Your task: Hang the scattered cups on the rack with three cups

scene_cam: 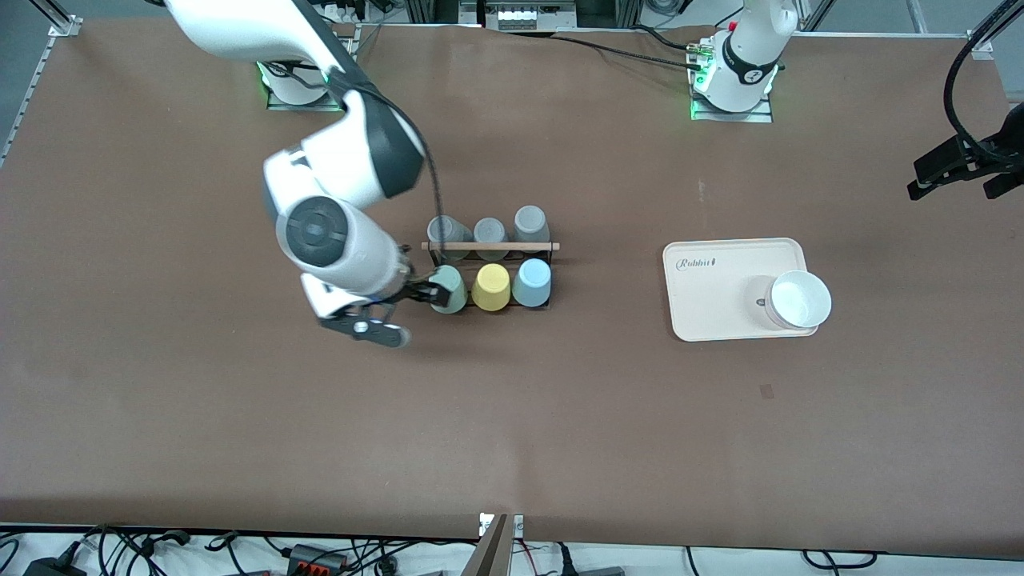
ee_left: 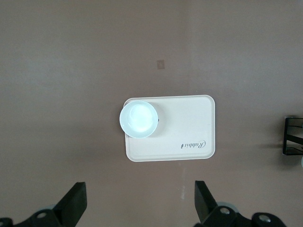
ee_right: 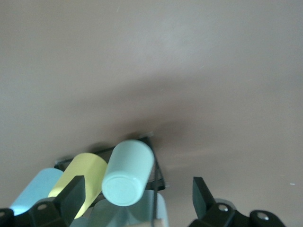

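1. As I read the front view, the right tool (scene_cam: 422,294) sits at the rack (scene_cam: 490,258), at the end toward the right arm's side of the bench (scene_cam: 560,416).
2. Its fingers (ee_right: 71,198) stand wide apart in the right wrist view. The mint green cup (ee_right: 128,172) lies between them, with a gap visible on each side, so I see no clamping on it.
3. That mint green cup (scene_cam: 450,289) is on a rack peg, tilted, in the row nearer the front camera. I cannot tell whether a fingertip touches it.
4. In the same row, the yellow cup (scene_cam: 490,286) is just beside it, then the light blue cup (scene_cam: 532,282) at the end toward the left arm.
5. Three grey cups (scene_cam: 489,231) occupy the rack's farther row, under the wooden rod (scene_cam: 490,246).
6. Left tool (ee_left: 140,208): fingers fully apart, holding nothing. It waits high above the cream tray (ee_left: 189,123).
7. On the tray (scene_cam: 720,280), a white bowl (scene_cam: 798,299) rests at the corner nearest the front camera, toward the left arm's end.
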`<state>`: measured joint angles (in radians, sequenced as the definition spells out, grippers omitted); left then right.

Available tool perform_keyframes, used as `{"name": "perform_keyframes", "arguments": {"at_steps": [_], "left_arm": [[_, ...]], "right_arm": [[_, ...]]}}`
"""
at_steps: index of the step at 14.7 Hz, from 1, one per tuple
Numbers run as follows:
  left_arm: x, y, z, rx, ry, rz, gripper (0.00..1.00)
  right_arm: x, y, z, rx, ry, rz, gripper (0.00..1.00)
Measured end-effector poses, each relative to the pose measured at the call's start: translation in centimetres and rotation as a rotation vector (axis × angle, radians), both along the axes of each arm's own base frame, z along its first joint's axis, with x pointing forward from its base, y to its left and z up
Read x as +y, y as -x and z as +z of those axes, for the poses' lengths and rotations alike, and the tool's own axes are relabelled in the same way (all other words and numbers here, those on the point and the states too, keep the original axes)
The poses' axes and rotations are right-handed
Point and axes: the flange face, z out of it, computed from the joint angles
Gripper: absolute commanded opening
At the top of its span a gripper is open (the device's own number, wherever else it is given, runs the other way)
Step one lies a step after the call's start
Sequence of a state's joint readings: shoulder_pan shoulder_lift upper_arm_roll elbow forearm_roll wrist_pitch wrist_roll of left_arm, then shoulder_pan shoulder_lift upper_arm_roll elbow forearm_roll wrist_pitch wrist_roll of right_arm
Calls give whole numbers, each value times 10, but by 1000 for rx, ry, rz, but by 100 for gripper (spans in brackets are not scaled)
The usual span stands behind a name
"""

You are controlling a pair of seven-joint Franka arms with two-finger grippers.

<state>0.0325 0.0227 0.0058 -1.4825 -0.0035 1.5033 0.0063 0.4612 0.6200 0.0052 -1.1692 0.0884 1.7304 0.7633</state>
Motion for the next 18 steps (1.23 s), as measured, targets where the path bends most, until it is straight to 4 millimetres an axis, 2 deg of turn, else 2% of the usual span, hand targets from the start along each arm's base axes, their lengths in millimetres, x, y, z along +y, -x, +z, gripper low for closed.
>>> {"name": "perform_keyframes", "arguments": {"at_steps": [4,9,13,16,18], "left_arm": [[0,0,0,1,0,0,100],[0,0,-1,2,0,0,100],[0,0,-1,2,0,0,100],[0,0,-1,2,0,0,100],[0,0,-1,2,0,0,100]], "right_arm": [[-71,-20,55,-55,-17,-52,100],[-186,-39,97,-96,-30,40,100],[-262,-36,132,-134,-31,100,100],[-320,-28,156,-162,-23,207,100],[-350,-22,167,-169,-9,262,100]]}}
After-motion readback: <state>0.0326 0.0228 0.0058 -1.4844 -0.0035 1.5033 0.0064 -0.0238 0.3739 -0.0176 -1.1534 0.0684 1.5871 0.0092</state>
